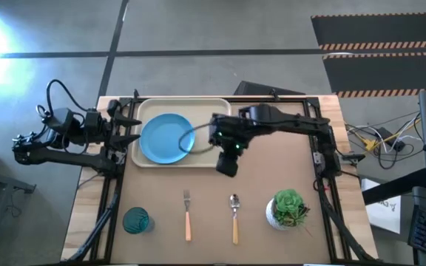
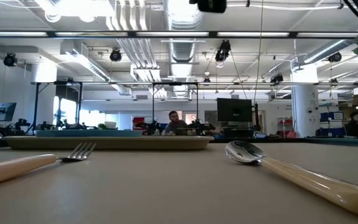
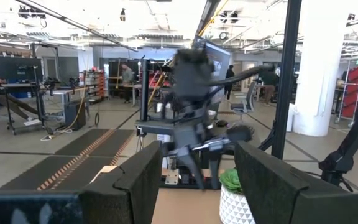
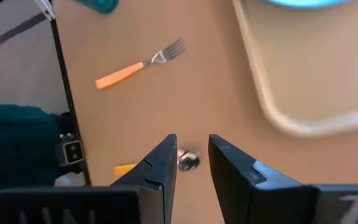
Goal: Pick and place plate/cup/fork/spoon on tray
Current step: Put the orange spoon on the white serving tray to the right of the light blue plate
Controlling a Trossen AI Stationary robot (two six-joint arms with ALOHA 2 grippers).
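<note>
Seen from above, the blue plate lies on the tray at upper centre. The right gripper, fingers slightly parted and empty, hovers beside the tray. Fork, spoon, cup and potted plant line the lower edge. The left gripper, apparently open, waits at the tray's left.

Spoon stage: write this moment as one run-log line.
plate: on tray | right gripper: open above spoon | fork, cup: on table

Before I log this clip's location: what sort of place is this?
Probably an open robotics lab or workshop: exposed ceiling ducts, other equipment frames, and a person seated at a workstation beyond the table.
</note>
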